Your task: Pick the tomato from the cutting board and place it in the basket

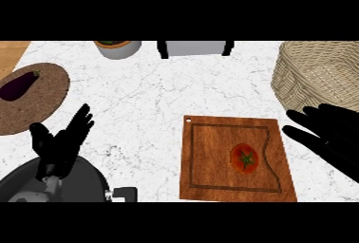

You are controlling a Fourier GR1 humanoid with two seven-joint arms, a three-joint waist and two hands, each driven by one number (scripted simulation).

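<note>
Head view: the right hand [329, 135] hovers, fingers [303, 136] spread and empty; the tomato [245, 158] sits on the cutting board [210, 161], just left of the fingertips. Approach step: next, reach left and close round it; basket [316, 76] waits beyond.

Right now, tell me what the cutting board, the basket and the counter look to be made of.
Cutting board: looks like wood, reddish-brown with visible grain and a smooth finish.
Basket: seems woven wicker or straw, tan, with a ribbed weave pattern.
Counter: looks like white marble or similar stone, with fine grey veins.
</note>
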